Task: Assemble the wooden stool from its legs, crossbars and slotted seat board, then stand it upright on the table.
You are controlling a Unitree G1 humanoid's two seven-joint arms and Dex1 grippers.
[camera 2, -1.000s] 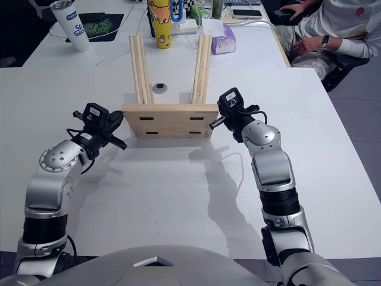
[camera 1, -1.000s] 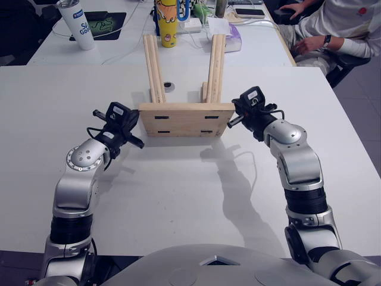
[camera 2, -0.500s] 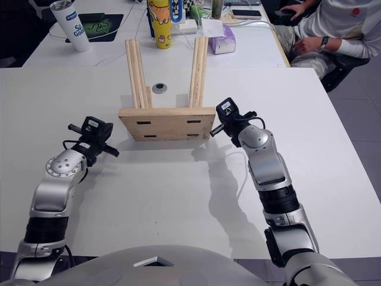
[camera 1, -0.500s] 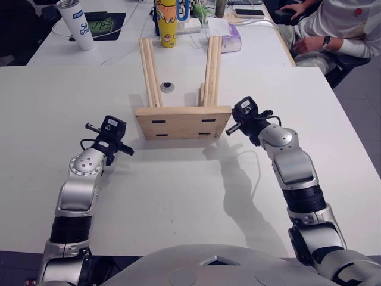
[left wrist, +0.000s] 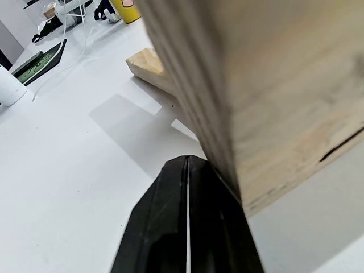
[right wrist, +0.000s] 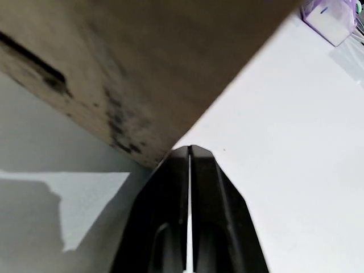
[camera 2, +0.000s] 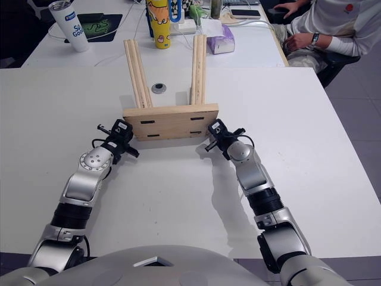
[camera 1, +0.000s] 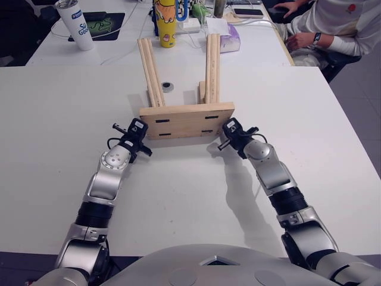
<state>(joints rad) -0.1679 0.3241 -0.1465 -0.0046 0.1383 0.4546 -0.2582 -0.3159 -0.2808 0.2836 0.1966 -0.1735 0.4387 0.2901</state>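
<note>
My left end effector [camera 1: 140, 132] lies low over the bench [camera 1: 178, 202], its fingers [left wrist: 165, 216] pressed together with nothing between them. Its tip sits at the lower left corner of the slotted seat board [camera 1: 187, 119]; I cannot confirm whether it touches the wood.

The stool [camera 1: 211, 89] lies on its side. The seat board stands on edge directly ahead of and between both end effectors, slotted face toward me. The legs run flat away from it across the bench, the left pair [camera 1: 149, 71] beyond my left end effector and the right pair [camera 1: 212, 59] beyond my right. A small round dark item [camera 1: 167, 86] rests on the bench between the two pairs.

My right end effector [camera 1: 228, 130] is at the board's lower right corner, fingers [right wrist: 213, 216] likewise closed on nothing, tip just beside the wood.
</note>
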